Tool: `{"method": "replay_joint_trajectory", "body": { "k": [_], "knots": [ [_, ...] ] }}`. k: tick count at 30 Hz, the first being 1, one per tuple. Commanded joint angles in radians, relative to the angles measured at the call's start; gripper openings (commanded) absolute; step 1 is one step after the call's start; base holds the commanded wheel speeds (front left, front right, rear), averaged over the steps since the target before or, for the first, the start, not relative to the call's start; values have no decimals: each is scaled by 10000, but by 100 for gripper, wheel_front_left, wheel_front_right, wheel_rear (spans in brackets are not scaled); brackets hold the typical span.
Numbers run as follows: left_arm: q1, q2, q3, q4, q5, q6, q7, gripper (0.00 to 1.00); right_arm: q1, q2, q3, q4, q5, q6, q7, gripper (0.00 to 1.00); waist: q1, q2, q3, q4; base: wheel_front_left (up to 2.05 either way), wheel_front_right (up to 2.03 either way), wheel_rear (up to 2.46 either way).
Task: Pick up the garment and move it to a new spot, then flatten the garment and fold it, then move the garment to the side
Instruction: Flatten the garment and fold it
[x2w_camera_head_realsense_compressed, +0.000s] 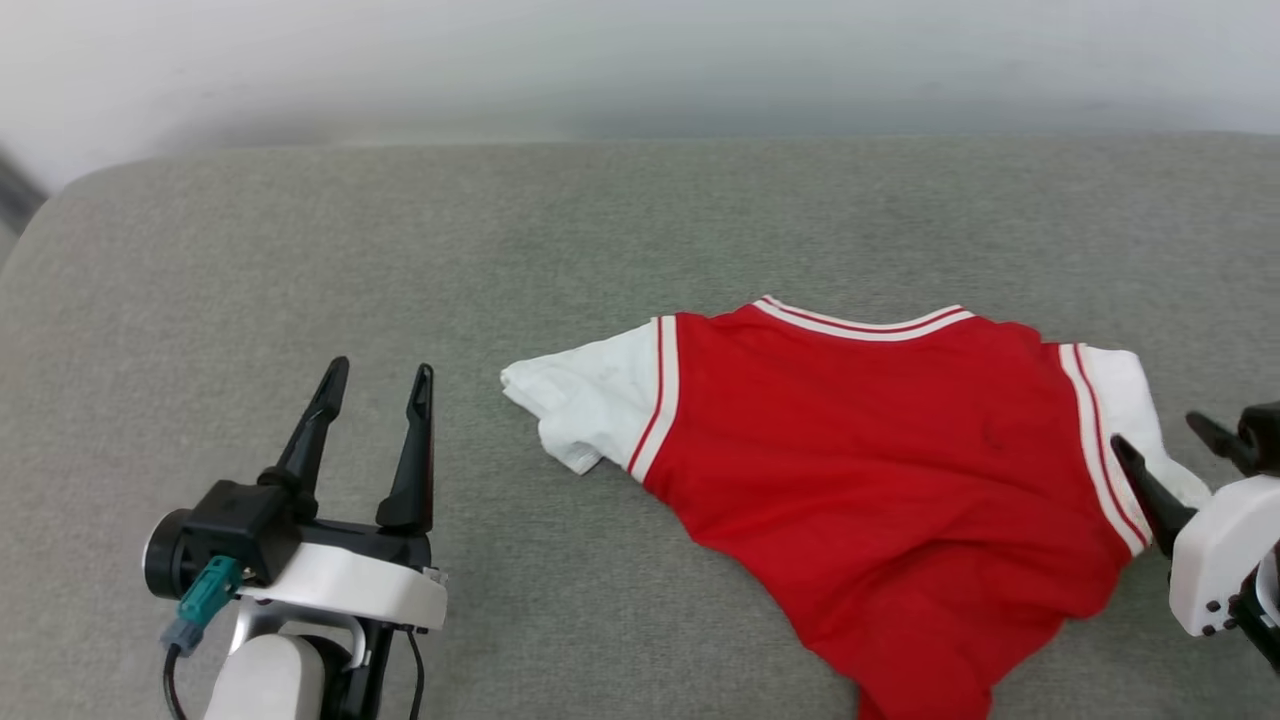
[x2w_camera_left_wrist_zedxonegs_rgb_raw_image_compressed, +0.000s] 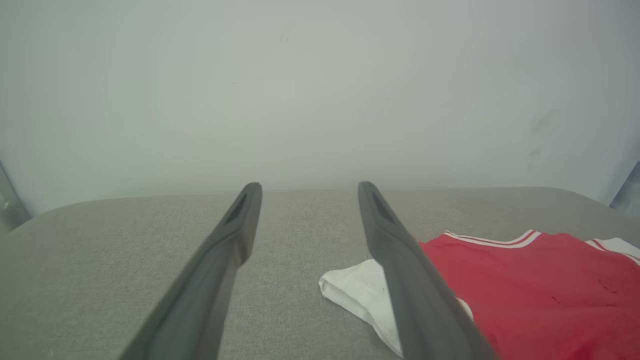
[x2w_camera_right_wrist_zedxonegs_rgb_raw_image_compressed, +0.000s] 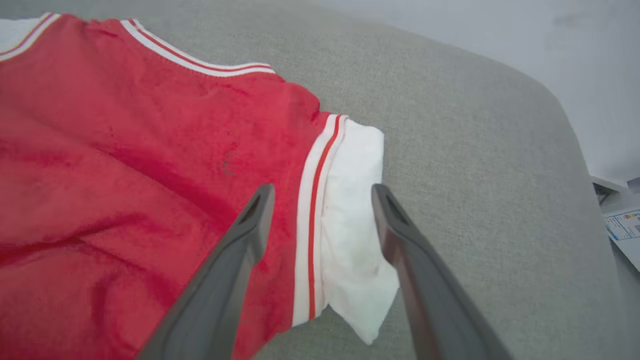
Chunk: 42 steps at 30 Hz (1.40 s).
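Red cloth, head view: the garment (x2w_camera_head_realsense_compressed: 880, 470) lies spread but rumpled on the grey fabric surface (x2w_camera_head_realsense_compressed: 300, 250), right of centre. Its collar points toward the far edge, a white sleeve sticks out on each side, and its lower end runs off the bottom of the view.
Left side, head view: the left fingers (x2w_camera_head_realsense_compressed: 315, 420) stand at the lower left, spread apart with nothing between them, clear of the nearer sleeve.
Right side, head view: the right fingers (x2w_camera_head_realsense_compressed: 1150, 488) come in from the right edge, parted, with their tips at the other white sleeve.
Backdrop, head view: a pale wall (x2w_camera_head_realsense_compressed: 600, 60) rises behind the surface.
Left wrist view: both fingers point over bare grey fabric toward the wall. The garment lies off to the right, its white sleeve partly hidden behind the right-hand finger.
Right wrist view: the fingers are held wide, one over the red body and one at the sleeve's outer edge. The red-and-white striped seam and the white sleeve lie between them. They grip nothing, and I cannot tell whether they touch the cloth.
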<state>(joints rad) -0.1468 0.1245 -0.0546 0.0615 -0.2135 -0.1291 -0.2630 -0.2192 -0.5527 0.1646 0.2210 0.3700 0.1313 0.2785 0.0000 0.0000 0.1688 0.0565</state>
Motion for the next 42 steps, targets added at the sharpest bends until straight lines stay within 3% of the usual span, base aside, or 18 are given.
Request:
{"method": "replay_joint_trajectory", "body": {
  "k": [1, 8, 15, 20, 24, 30, 35, 42],
  "knots": [
    [96, 56, 55, -62, -78, -16, -25, 100, 242, 141, -187, -327, -90, -10, -457, 100, 0, 0, -160, -241, 0, 0, 0],
    [40, 259, 134, 12, -644, -16, 86, 100, 1111, 1544, -1369, -1440, -582, -9, -2786, 100, 0, 0, -275, -865, 0, 0, 0],
    [-728, 1459, -950, -68, -1418, -15, 1802, 100, 1342, 2586, -2072, -2175, -1098, -7, -4387, 100, 0, 0, 64, -1438, 0, 0, 0],
    [-1857, 2805, -1762, 1, -2398, -17, 3945, 100, 1238, 2974, -2228, -2383, -1577, -7, -4594, 100, 0, 0, 394, -1805, 0, 0, 0],
    [-2804, 3813, -2294, 304, -3371, -15, 6470, 100, 1157, 3196, -2242, -2463, -1707, -9, -4658, 100, 0, 0, 681, -2042, 0, 0, 0],
    [-3955, 4472, -2596, 947, -4852, 52, 9863, 100, 1092, 3454, -2109, -2406, -1896, -9, -4662, 100, 0, 0, 1183, -2310, 0, 0, 0],
    [-4529, 4843, -2860, 1439, -4836, 215, 11274, 100, 952, 3598, -1979, -2331, -2010, -9, -4744, 100, 0, 0, 1605, -2517, 0, 0, 0],
    [-4560, 4966, -3299, 2080, -4621, 182, 11723, 100, 773, 3743, -1894, -2102, -2030, -9, -4906, 100, 0, 0, 1950, -2680, 0, 0, 0]
  ]
}}
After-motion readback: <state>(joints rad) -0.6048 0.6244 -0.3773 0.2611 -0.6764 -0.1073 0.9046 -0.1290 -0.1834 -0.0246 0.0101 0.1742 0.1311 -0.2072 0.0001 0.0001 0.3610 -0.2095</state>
